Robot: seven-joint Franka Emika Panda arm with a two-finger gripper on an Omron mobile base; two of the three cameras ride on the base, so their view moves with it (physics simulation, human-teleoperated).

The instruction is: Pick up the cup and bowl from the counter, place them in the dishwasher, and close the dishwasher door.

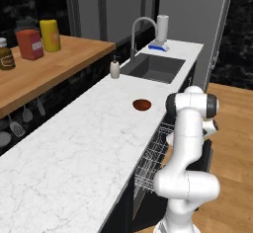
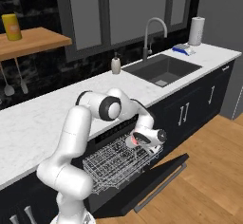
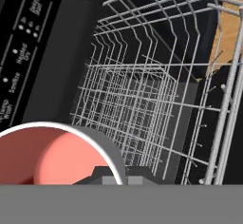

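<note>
My gripper (image 2: 136,145) hangs low over the pulled-out wire rack (image 2: 114,165) of the dishwasher, shut on the rim of the salmon-pink cup (image 2: 134,140). In the hand view the cup (image 3: 52,159) lies at the lower left by my gripper (image 3: 116,176), and the silver rack (image 3: 142,90) spreads out beyond it. The dishwasher door (image 2: 159,178) is tilted partway open in front; its control strip (image 3: 21,61) runs along the left of the hand view. The dark red-brown bowl (image 1: 142,104) sits on the white marble counter (image 1: 74,148), just above the rack (image 1: 153,158).
Farther along the counter are a sink (image 1: 153,67), a faucet (image 1: 141,29), a beige soap bottle (image 1: 114,69) and a paper-towel roll (image 1: 162,28). A wooden shelf (image 1: 54,61) with jars runs at the left. Black cabinets (image 2: 190,109) and wooden floor (image 2: 211,171) lie right of the door.
</note>
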